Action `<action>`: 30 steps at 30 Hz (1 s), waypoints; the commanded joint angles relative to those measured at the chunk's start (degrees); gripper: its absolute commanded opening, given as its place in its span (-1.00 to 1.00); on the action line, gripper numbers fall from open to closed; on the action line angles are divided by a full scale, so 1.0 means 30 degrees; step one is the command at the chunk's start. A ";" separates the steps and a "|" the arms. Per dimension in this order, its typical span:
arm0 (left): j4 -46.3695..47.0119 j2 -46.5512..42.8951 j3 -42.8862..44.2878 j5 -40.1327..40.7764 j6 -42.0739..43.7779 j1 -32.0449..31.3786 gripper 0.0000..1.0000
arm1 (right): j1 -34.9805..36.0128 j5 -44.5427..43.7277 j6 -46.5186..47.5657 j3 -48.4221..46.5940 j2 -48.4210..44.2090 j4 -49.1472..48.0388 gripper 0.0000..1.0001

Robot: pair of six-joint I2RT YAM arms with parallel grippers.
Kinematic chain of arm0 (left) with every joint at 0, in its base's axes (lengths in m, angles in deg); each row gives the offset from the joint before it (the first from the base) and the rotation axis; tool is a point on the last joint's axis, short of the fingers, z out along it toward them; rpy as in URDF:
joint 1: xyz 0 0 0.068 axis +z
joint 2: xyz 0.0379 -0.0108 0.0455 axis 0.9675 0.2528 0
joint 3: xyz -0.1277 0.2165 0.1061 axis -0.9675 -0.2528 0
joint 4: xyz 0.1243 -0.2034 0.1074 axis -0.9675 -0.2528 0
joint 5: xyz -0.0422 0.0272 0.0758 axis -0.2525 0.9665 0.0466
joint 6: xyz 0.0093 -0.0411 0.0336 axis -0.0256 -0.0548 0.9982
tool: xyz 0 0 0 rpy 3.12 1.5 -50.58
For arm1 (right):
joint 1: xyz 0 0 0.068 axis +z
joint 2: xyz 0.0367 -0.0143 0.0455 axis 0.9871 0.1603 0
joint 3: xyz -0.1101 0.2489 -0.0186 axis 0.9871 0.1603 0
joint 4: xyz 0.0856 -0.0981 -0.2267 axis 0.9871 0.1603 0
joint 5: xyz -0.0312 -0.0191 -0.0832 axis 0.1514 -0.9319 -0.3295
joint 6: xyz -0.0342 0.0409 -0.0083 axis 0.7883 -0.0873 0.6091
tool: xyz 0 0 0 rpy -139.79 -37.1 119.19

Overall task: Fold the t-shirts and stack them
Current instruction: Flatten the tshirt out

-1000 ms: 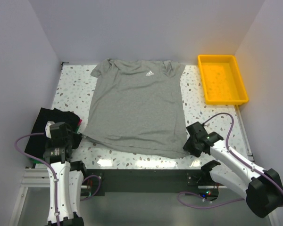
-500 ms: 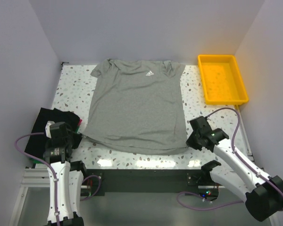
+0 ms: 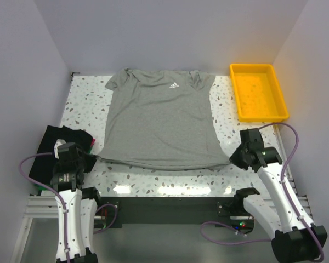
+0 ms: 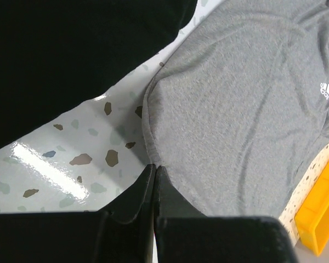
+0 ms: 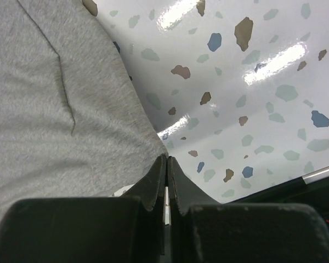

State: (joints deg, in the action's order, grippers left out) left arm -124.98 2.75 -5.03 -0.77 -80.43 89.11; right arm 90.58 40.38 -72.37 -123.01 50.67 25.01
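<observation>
Looking down on a soft heather-grey short-sleeved t-shirt (image 3: 162,123), spread flat and logo-up on the speckled white tabletop (image 3: 82,104), collar toward the far wall, hem toward the arm bases. Reads as light and limp with no stiffness at all. Likely to sag or bunch wherever unsupported, so best taken by the corners and kept stretched.

And exactly that on show: left gripper (image 4: 154,170) pinched tight on the near-left hem corner, right gripper (image 5: 167,160) clamped on the near-right corner, fingers pressed together with only cloth between. Shows the near hem pulled into a nearly straight line from one grip to the other.

Both arms low over the table, wrists angled inward toward the cloth. Just left of the left wrist, a folded black shirt (image 3: 57,142). Far right and well apart, a yellow plastic tray (image 3: 260,112).
</observation>
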 commanded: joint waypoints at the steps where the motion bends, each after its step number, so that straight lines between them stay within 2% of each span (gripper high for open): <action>1: 0.0716 -0.0140 -0.0215 -0.0733 0.0733 0.0130 -0.92 | -0.0513 -0.0072 0.1061 -0.1028 -0.0017 0.1149 -1.00; 7: 0.0247 -0.0081 -0.0010 -0.1085 0.0909 0.0130 -0.76 | -0.1509 -0.0043 0.1736 -0.1438 0.0071 0.1648 -1.00; 10: -0.0045 -0.0169 0.0253 -0.0998 0.1026 0.0159 -0.43 | -0.1890 0.0338 0.1854 -0.1527 0.0159 0.1678 -0.92; 11: -0.0075 -0.0140 0.0313 -0.0998 0.1055 0.0131 -0.22 | -0.1920 0.0484 0.1883 -0.1469 0.0159 0.1591 -0.68; 13: -0.0018 -0.0053 0.0518 -0.0852 0.1114 0.0131 -0.07 | -0.1920 0.0573 0.1883 -0.1526 0.0305 0.1474 -0.41; 14: 0.0070 -0.0023 0.0576 -0.0793 0.1230 0.0130 0.02 | -0.1891 0.0631 0.1941 -0.1614 0.0364 0.1328 -0.13; 17: 0.0859 0.0415 0.0694 -0.1083 0.1610 0.0130 0.03 | -0.1920 0.1537 0.2468 -0.1906 0.0744 0.0625 0.07; 20: 0.1915 0.1468 0.0694 -0.1905 0.1875 0.0160 -0.02 | -0.1891 0.3258 0.3376 -0.1880 0.1301 -0.0749 0.08; 22: 0.2238 0.2173 0.0578 -0.1790 0.1905 0.0130 -0.09 | -0.1716 0.4231 0.3319 -0.1587 0.1302 -0.1946 -0.03; 23: 0.2384 0.2261 0.0461 -0.1731 0.1905 0.0101 -0.19 | -0.1077 0.4409 0.3173 -0.1179 0.1244 -0.2361 -0.07; 25: 0.2880 0.2204 0.0081 -0.1411 0.1643 -0.0073 -0.26 | 0.0008 0.3712 0.2590 -0.0651 0.1156 -0.3413 -0.16; 27: 0.3174 0.2116 -0.0241 -0.1116 0.1350 -0.0453 -0.28 | 0.2437 0.2219 0.2061 -0.0443 0.1447 -0.3828 -0.16; 30: 0.3410 0.2115 -0.0564 0.0286 0.0180 -0.2586 -0.30 | 0.5309 0.0815 0.1037 -0.0150 0.2267 -0.4735 -0.21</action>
State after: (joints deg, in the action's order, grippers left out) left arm -118.47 9.37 -5.47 -3.29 -76.93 85.88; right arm 101.11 47.28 -66.27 -124.43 55.90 15.92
